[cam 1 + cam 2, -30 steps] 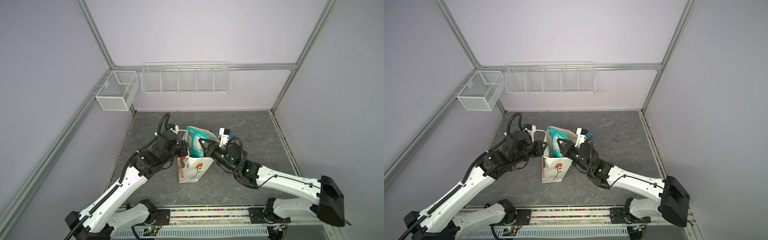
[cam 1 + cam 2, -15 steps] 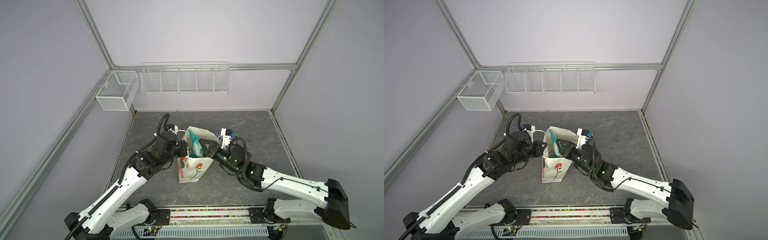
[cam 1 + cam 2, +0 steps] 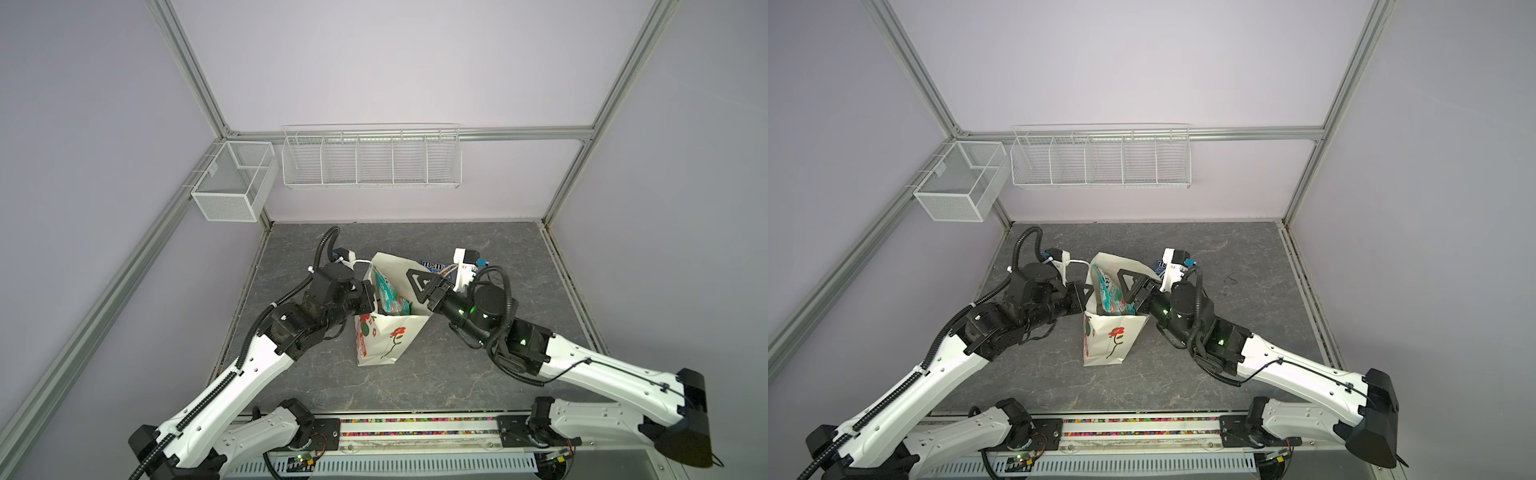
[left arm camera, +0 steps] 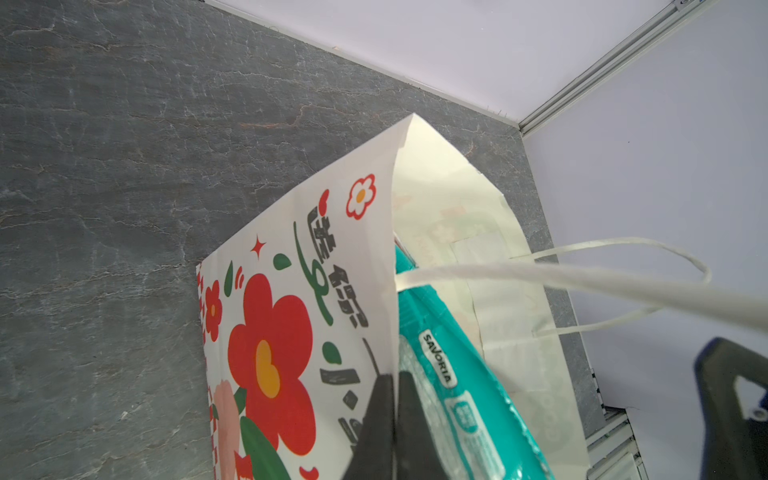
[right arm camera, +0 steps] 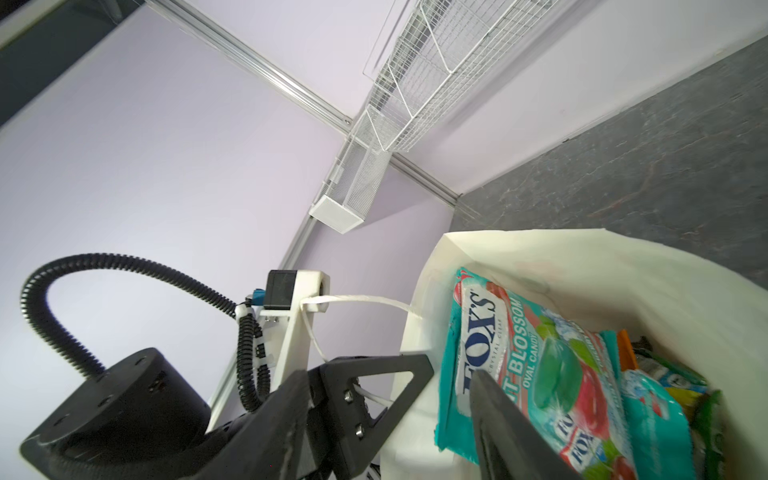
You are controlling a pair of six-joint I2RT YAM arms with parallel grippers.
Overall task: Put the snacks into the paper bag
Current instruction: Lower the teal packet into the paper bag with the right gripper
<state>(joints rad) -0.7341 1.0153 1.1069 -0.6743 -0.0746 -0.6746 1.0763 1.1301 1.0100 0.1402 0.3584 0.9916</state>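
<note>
Down goes the teal FOX'S packet (image 3: pixel 388 294), off the right jaws and into the paper bag (image 3: pixel 386 343) standing mid-frame on the bench (image 3: pixel 320 374); right jaws now spread over its mouth, seemingly empty, left jaws pinched shut on its left rim.

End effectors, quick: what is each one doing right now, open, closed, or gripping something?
Left end effector: closed, pinching the rim of the paper bag.
Right end effector: open, holding nothing, over the bag's mouth.
</note>
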